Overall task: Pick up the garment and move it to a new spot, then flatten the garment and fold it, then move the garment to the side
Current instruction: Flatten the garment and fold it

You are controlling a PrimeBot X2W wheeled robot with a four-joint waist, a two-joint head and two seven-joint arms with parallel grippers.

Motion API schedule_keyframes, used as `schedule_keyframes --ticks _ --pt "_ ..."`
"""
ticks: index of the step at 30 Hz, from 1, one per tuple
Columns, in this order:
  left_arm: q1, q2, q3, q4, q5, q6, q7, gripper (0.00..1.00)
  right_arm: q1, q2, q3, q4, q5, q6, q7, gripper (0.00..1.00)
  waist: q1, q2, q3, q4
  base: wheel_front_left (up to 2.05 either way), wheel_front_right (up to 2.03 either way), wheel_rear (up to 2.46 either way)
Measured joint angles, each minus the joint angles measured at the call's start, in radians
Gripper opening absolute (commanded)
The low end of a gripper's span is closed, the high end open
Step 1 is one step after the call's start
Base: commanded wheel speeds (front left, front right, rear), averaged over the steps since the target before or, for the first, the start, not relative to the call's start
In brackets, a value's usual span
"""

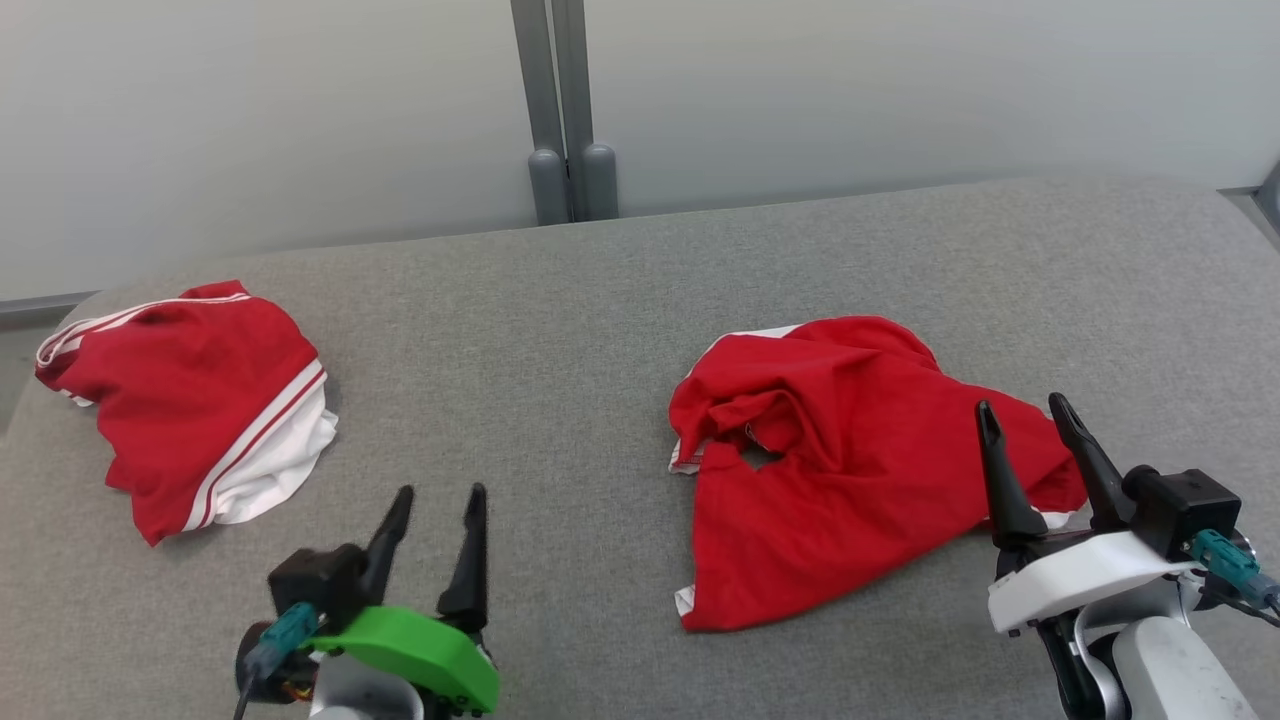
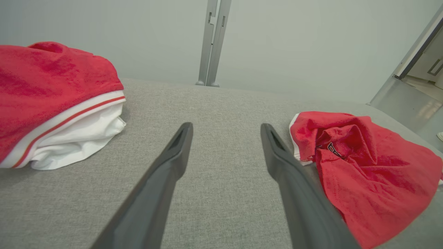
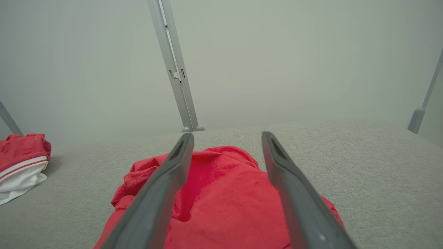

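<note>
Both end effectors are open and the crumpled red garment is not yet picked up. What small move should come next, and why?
Probably move the left end effector right to the near-left corner of the crumpled red mesh garment and close on it. It is open, empty and to the left of this garment, which lies bunched on the grey fabric surface. The left end effector hovers over bare fabric.

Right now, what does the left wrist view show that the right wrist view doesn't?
Left wrist: the left pincer, open, and dark lettering on the crumpled red garment. Right wrist: the right pincer, open over that garment, and a side post at far right. Shared: the crumpled garment, the red-and-white striped garment, and the central grey post.
</note>
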Motion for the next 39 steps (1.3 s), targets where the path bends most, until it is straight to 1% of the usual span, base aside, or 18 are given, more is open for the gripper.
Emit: schedule_keyframes --ticks 4,7,11,13,18,22,29,30,31,32,33,39 --pt "-0.044 -0.001 -0.104 0.000 -0.079 -0.024 0.142 1.00 -0.008 -0.016 0.003 0.001 -0.002 0.000 -0.001 1.00 0.0000 0.0000 0.006 -0.017 0.00 0.00 0.00" --pt "-0.069 -0.001 -0.192 0.014 -0.127 -0.034 0.275 1.00 -0.021 -0.030 -0.003 0.001 -0.003 0.000 -0.001 1.00 0.0000 0.0000 0.015 -0.037 0.00 0.00 0.00" --pt "-0.086 -0.002 -0.274 0.009 -0.205 -0.036 0.369 1.00 -0.031 -0.031 -0.014 -0.003 -0.003 0.000 -0.001 1.00 0.0000 0.0000 0.030 -0.067 0.00 0.00 0.00" --pt "-0.095 0.000 -0.312 0.014 -0.224 -0.038 0.415 1.00 -0.040 -0.028 -0.018 -0.004 -0.003 0.000 -0.001 1.00 0.0000 0.0000 0.042 -0.084 0.00 0.00 0.00" --pt "-0.122 0.011 -0.360 0.044 -0.274 -0.038 0.455 1.00 -0.052 -0.014 -0.018 -0.004 -0.003 0.000 -0.001 1.00 0.0000 0.0000 0.072 -0.123 0.00 0.00 0.00" --pt "-0.152 0.026 -0.369 0.094 -0.280 -0.038 0.452 1.00 -0.061 -0.009 -0.019 -0.003 -0.003 0.000 -0.001 1.00 0.0000 0.0000 0.095 -0.153 0.00 0.00 0.00" --pt "-0.193 0.031 -0.381 0.169 -0.287 -0.038 0.426 1.00 -0.071 0.002 -0.020 0.003 -0.003 0.000 -0.001 1.00 0.0000 0.0000 0.124 -0.190 0.00 0.00 0.00" --pt "-0.196 0.031 -0.385 0.176 -0.292 -0.038 0.423 0.93 -0.071 0.004 -0.020 0.004 -0.003 0.000 -0.001 1.00 0.0000 0.0000 0.126 -0.193 0.00 0.00 0.00" --pt "-0.199 0.031 -0.389 0.179 -0.294 -0.038 0.419 0.49 -0.072 0.005 -0.020 0.005 -0.003 0.000 -0.001 1.00 0.0000 0.0000 0.127 -0.196 0.00 0.00 0.00" --pt "-0.202 0.032 -0.395 0.179 -0.298 -0.038 0.416 0.21 -0.072 0.006 -0.020 0.006 -0.003 0.000 -0.001 1.00 0.0000 0.0000 0.127 -0.197 0.00 0.00 0.00" --pt "-0.205 0.033 -0.399 0.177 -0.303 -0.038 0.408 0.00 -0.072 0.007 -0.020 0.008 -0.003 0.000 -0.001 1.00 0.0000 0.0000 0.127 -0.198 0.00 0.00 0.00" --pt "-0.208 0.038 -0.402 0.141 -0.341 -0.038 0.362 0.00 -0.071 0.008 -0.026 0.010 -0.003 0.000 -0.001 1.00 0.0000 0.0000 0.117 -0.193 0.00 0.00 0.00"
